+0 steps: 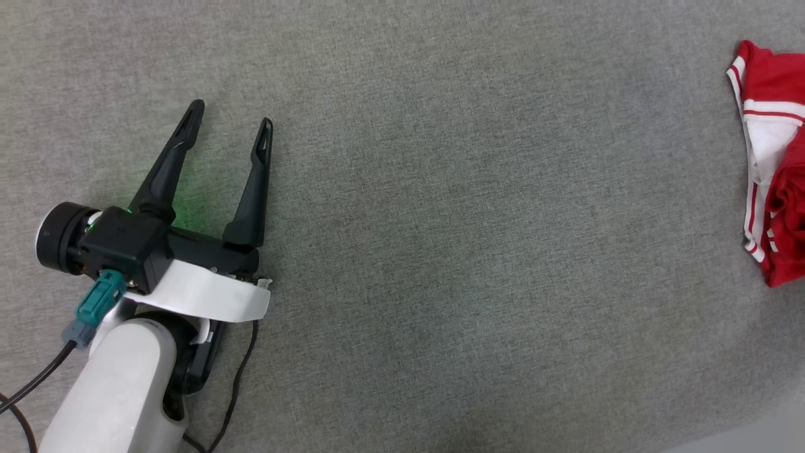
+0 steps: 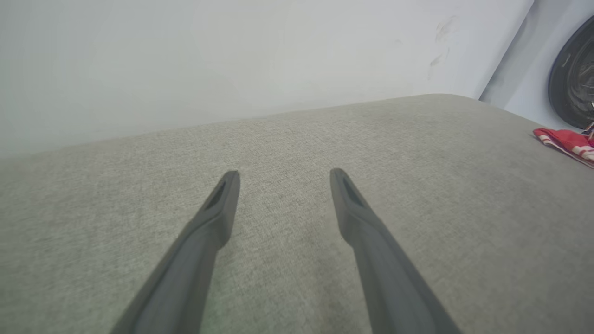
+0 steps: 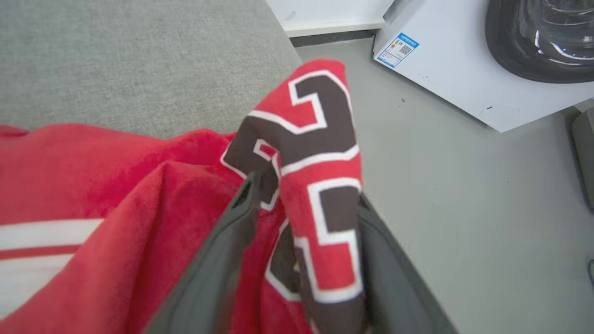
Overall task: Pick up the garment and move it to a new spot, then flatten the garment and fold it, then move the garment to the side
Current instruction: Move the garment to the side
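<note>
The right gripper [image 3: 306,189] has its two long dark fingers opening around a raised fold of the garment [image 3: 93,185], a bright red jersey-style shirt with white sleeve panels and dark, white-outlined numerals. The rest of the cloth lies bunched behind it at the right-hand edge of the grey woven padded surface [image 1: 440,251], well away from the left gripper [image 1: 231,115]. That gripper hangs over bare fabric, its fingers spread and nothing between them.

From where I stand, the right gripper looks to be letting go. The cloth is no longer gripped, so I'd take hold again and lift slowly and high enough for the trailing hem to clear. Then I'd carry it inward toward the open middle, where both arms can reach to spread it.

The pale grey floor [image 3: 464,208] drops away just past the fold, so slack could slide off that edge. A white appliance [image 3: 445,60] with a dark round door [image 3: 538,41] stands close beyond, and a wide outward swing might catch it.
</note>
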Tool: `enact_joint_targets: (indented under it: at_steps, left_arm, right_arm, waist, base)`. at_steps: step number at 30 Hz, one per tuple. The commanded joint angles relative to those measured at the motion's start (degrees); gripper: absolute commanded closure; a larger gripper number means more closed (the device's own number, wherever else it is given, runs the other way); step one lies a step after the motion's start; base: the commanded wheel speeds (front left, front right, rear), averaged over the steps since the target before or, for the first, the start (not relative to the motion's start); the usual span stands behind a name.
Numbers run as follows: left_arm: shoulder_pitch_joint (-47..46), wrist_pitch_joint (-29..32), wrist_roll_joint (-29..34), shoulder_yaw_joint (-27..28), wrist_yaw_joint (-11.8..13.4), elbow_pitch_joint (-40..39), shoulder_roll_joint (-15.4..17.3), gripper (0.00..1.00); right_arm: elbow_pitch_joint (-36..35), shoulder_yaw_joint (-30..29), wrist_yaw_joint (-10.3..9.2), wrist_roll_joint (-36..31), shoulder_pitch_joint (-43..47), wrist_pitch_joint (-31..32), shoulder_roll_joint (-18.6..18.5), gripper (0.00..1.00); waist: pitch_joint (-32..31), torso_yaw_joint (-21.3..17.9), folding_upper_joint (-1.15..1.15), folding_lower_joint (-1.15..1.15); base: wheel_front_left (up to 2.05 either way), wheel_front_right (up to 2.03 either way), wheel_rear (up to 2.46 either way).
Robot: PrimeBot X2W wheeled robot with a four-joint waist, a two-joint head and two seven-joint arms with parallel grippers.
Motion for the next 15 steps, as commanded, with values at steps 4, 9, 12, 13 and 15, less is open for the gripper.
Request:
enact_joint_targets:
  at_steps: [4, 9, 12, 13, 15]
  left_arm:
    - [0.5, -1.3, -0.7, -0.1, 0.2, 1.7, -0.7, 0.0]
    - [3.0, -3.2, -1.9, -0.6, 0.7, 4.7, -2.4, 0.0]
    - [5.5, -4.4, -3.0, -0.6, 1.2, 6.8, -3.6, 0.0]
    - [6.6, -4.6, -3.3, -0.6, 1.6, 7.4, -4.0, 0.0]
    - [8.5, -5.1, -4.0, -0.3, 2.3, 8.3, -4.8, 0.0]
  right_arm:
    - [1.9, -0.4, -0.04, -3.5, -0.7, -5.1, -1.1, 0.0]
    - [1.3, 1.7, -0.04, -4.6, 2.4, -10.6, -1.3, 0.0]
    - [0.2, 4.1, -0.05, -3.4, 5.5, -13.0, -0.8, 0.0]
    - [-0.6, 5.1, -0.04, -3.1, 6.8, -13.5, -0.8, 0.0]
    - [-2.2, 6.9, -0.04, -1.9, 9.9, -14.4, -0.2, 0.0]
  waist:
    - [-3.2, 0.2, 0.0, -0.01]
    - [-9.9, 0.8, 0.0, -0.01]
    - [-15.3, 1.4, 0.0, -0.01]
    - [-16.9, 1.5, 0.0, -0.01]
    - [-20.2, 2.1, 0.0, -0.01]
  base:
    - [0.0, 0.0, 0.0]
    - [0.0, 0.0, 0.0]
    - [0.0, 0.0, 0.0]
    - [0.0, 0.0, 0.0]
    - [0.0, 0.0, 0.0]
